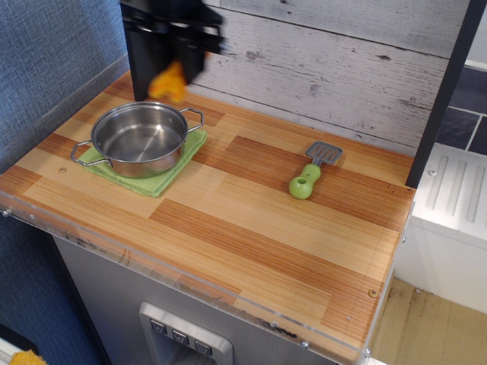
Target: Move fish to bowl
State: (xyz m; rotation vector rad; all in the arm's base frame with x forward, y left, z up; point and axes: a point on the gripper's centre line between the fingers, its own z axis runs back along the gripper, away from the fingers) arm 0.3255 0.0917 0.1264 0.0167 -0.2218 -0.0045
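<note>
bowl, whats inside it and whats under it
Nothing inside the bowl; the fish hangs from the gripper above it. A green cloth lies under it, its middle covered by the bowl.

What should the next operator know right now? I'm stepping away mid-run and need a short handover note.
Gripper: motion-blurred at the top edge, shut on the fish, carrying it in the air.
Fish: lifted off the counter, hanging near the back rim of the bowl.
Bowl: empty, sitting on the green cloth.
Spatula: lying apart to the right, not involved.
Done: pick and lift.
Left: centre over the bowl, lower, release.
</note>
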